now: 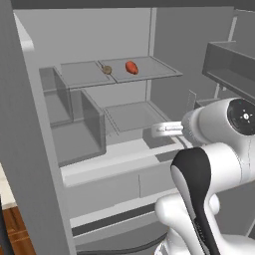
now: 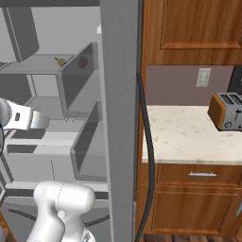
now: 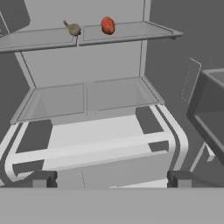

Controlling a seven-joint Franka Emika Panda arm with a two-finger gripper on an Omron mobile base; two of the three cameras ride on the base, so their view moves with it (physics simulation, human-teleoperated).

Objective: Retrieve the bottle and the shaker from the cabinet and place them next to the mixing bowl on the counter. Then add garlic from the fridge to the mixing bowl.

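Facing the open fridge (image 1: pixel 30 149), the gripper (image 3: pixel 109 178) stood wide and empty; the garlic (image 3: pixel 73 29) lay on the upper shelf (image 3: pixel 131 33) beside a red tomato (image 3: pixel 107 25), risking a mistaken grab.

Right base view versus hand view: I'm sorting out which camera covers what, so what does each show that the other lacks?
Right base view alone: the toaster on the counter, wood cabinets and a wall outlet. Hand view alone: the open end effector. Both: the fridge interior with the garlic and the red item on the upper shelf.
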